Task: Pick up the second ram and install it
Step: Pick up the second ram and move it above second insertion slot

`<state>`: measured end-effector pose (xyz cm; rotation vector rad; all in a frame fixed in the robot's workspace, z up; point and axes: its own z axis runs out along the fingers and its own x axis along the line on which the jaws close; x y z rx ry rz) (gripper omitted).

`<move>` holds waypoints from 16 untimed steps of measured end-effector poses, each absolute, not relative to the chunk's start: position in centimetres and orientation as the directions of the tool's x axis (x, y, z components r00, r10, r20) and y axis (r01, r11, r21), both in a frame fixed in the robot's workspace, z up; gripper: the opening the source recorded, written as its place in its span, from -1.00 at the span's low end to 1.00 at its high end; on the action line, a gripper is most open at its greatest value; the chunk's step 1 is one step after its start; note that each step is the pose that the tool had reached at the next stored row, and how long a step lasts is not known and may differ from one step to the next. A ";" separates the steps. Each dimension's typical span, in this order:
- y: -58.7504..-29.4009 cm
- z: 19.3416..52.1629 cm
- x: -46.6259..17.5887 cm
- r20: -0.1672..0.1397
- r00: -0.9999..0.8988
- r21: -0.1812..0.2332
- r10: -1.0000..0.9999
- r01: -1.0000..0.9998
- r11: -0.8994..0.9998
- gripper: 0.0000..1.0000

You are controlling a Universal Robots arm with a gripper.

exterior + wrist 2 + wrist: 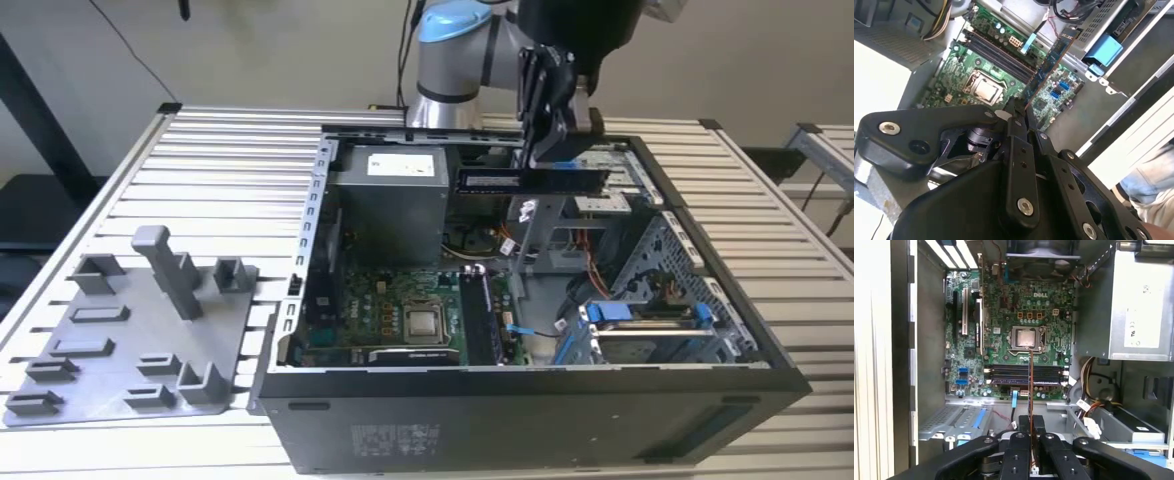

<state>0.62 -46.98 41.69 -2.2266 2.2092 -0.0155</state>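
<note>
You have the pick-up done. The claw (pixel 551 158) is clamped on the second ram (pixel 531 181), which hangs level in the air above the open computer case (pixel 534 385), over the half of the case nearest the arm's base (pixel 447 60). In the second wrist view the stick (pixel 1053 57) runs out from the claw (pixel 1016 107) over the case's interior. In the first wrist view you see it edge-on as a thin line (pixel 1030 385) crossing the memory slots (pixel 1004 374) on the motherboard (pixel 1004 320).

The install is not done. The stick is well above the case floor and touches nothing inside the case. It also lies crosswise to the slots rather than along them, so I judge you about halfway: lifted and carried over, not yet lined up or seated. I cannot tell whether any slot in the case already holds a stick.

The case lies on its side with the panel off, resting on a slatted metal table (pixel 214 180). Inside the case, the grey power-supply box (pixel 387 200) sits at the end nearest the arm's base. On the exterior view's left of the case, touching or just beside it, lies a grey holder plate (pixel 134 330) with upright pegs and pockets. Behind the case is a plain pale wall, and on the exterior view's right of the case the edge of another slatted surface (pixel 827 150) shows.
</note>
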 end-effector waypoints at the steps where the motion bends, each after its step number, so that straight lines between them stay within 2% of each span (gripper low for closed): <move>1: -46.8 41.7 0.6 0.004 0.008 -0.010 -1.000 -1.000 -0.008 -0.72; 16: -45.0 41.7 0.5 0.004 0.008 -0.010 -1.000 -1.000 -0.008 -0.72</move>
